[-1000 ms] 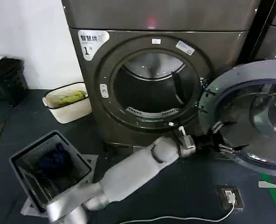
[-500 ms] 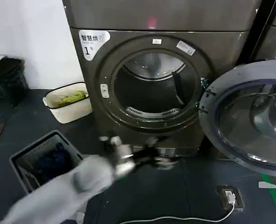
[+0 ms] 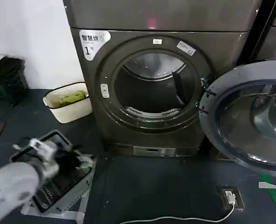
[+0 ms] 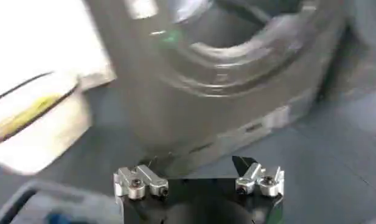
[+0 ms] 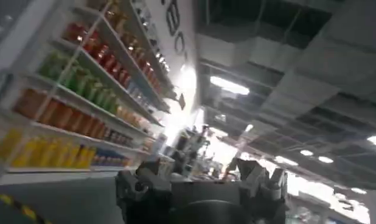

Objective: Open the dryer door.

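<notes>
The dryer door (image 3: 250, 116), chrome-rimmed with a dark glass centre, stands swung wide open to the right of the grey-brown machine labelled "1" (image 3: 89, 44). The drum opening (image 3: 152, 88) is exposed and dark inside. My left gripper (image 3: 76, 161) is blurred at the lower left, over a grey basket and well away from the door. In the left wrist view the left gripper (image 4: 200, 178) is open with nothing between its fingers (image 4: 139, 181), facing the dryer's base (image 4: 236, 131). My right gripper (image 5: 200, 176) is open and empty, pointing up at a ceiling and shelves.
A white tub (image 3: 68, 108) holding green cloth sits left of the dryer. The grey basket (image 3: 58, 186) with dark laundry stands at the lower left. A black bag (image 3: 5, 79) lies far left. A power strip with cable (image 3: 230, 197) lies on the dark floor. A neighbouring machine (image 3: 273, 32) is behind the door.
My left arm has pulled back from the open door at the right, swept across the floor in front of the dryer, and now hangs over the basket at the lower left. The door has not moved.
</notes>
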{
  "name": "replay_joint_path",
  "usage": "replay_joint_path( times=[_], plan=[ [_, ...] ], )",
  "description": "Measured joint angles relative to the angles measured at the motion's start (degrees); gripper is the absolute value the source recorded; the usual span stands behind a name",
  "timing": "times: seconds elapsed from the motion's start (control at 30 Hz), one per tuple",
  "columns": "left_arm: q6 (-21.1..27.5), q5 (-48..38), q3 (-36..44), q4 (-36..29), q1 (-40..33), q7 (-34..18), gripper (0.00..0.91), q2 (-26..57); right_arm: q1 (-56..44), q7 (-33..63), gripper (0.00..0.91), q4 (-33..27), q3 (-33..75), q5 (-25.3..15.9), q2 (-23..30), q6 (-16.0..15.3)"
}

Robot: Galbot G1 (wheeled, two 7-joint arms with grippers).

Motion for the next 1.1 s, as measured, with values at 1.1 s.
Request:
replay_joint_path(
  times=[1.1],
  plan=[
    [-0.09,-61.60,-3.40,24.36,-0.56,-36.58,0.907,9.74,-1.38,3.21,0.907,-3.55,0.25,2.16,0.66,2.29]
  ],
)
